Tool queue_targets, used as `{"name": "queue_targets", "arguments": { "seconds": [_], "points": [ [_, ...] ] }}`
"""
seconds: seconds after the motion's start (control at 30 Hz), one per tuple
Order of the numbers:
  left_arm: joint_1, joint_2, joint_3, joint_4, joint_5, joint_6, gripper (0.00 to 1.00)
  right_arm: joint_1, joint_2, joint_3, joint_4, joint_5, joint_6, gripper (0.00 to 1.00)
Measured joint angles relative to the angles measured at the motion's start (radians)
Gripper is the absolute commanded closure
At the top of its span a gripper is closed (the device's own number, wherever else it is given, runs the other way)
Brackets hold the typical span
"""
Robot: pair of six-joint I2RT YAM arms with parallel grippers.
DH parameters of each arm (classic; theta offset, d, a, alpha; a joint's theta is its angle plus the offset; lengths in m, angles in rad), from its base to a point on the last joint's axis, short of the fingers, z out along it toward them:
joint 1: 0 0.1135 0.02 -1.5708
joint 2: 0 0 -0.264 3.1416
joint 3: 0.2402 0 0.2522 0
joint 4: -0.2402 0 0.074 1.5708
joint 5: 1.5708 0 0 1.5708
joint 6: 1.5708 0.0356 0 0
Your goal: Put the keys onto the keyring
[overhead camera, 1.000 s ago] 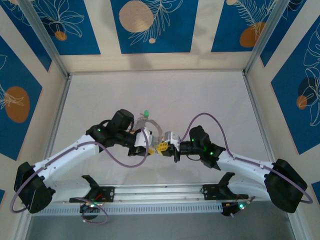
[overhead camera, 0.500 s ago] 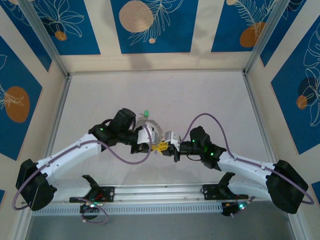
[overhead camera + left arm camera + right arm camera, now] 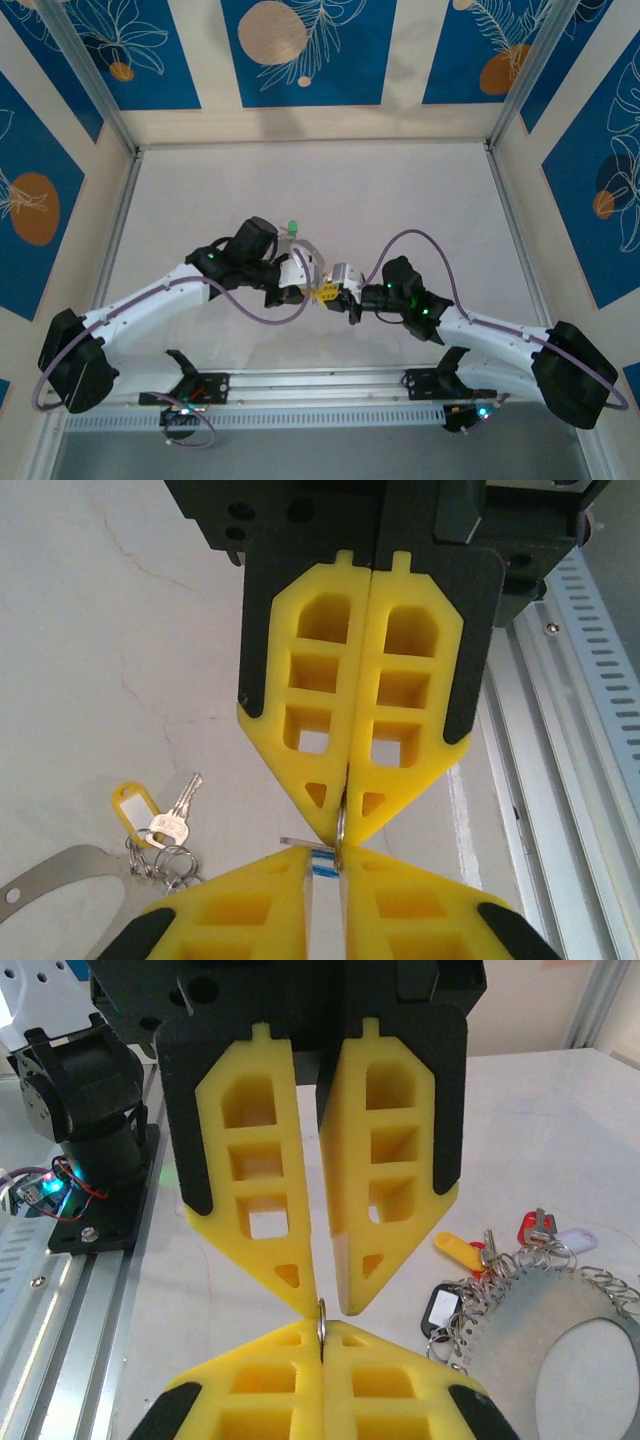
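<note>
Since the frame one second earlier, your left arm [image 3: 150,295] has swung slightly rightward. This has carried the left gripper [image 3: 314,292] up against the right gripper [image 3: 331,293]. The right arm [image 3: 490,335] has hardly shifted.

**Arms and grippers.** There are two arms and two grippers, meeting tip to tip near the front-centre of the table.
- **Left gripper:** both yellow fingers [image 3: 318,702] stand a narrow gap apart, around one small blue-and-white thing at the tips.
- **Right gripper:** the fingers are pressed together, pinching one small metal loop.

**Keyring and keys.**
- One keyring [image 3: 525,1325], a flat grey ring, lies on the table just beside the grippers.
- Its rim is strung with small split rings [image 3: 470,1310], too crowded to count.
- In your right wrist view you can count four tags around it: one yellow tag [image 3: 458,1250], one red tag [image 3: 533,1228], one pale tag [image 3: 578,1237] and one black-framed tag [image 3: 440,1307].
- Your left wrist view shows a yellow tag with one bare silver key [image 3: 183,802] just beside it.
- One green tag [image 3: 293,227] lies apart, beyond the left wrist.

**Surface.** The table [image 3: 400,190] is pale off-white with hairline cracks. An aluminium rail [image 3: 320,385] runs along its near edge.

**Room.** The cream walls carry blue panels [image 3: 300,80] with white leaf outlines and orange discs. Two aluminium posts [image 3: 90,85] rise at the far corners.
</note>
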State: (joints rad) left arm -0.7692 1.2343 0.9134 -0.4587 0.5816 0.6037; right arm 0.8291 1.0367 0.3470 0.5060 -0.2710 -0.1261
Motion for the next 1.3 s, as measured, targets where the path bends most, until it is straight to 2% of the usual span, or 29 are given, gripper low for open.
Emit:
{"name": "queue_targets", "arguments": {
  "seconds": [0.27, 0.43, 0.63, 1.0, 1.3],
  "points": [
    [-0.005, 0.0, 0.0, 0.002, -0.008, -0.01, 0.87, 0.005, 0.0, -0.002, 0.005, 0.008, 0.007, 1.0],
    [-0.006, -0.001, 0.0, 0.002, -0.008, -0.037, 1.0, 0.013, 0.001, -0.002, 0.005, 0.026, 0.01, 1.0],
    [-0.006, -0.002, 0.0, -0.01, -0.006, -0.044, 1.0, 0.026, 0.003, -0.002, 0.002, 0.043, 0.001, 1.0],
    [-0.007, -0.024, 0.0, 0.011, -0.003, -0.044, 1.0, 0.029, -0.019, -0.029, 0.025, 0.06, -0.005, 0.78],
    [-0.008, -0.024, 0.0, 0.028, 0.034, -0.016, 1.0, 0.028, -0.071, -0.069, 0.023, 0.062, -0.002, 0.77]
  ]
}}
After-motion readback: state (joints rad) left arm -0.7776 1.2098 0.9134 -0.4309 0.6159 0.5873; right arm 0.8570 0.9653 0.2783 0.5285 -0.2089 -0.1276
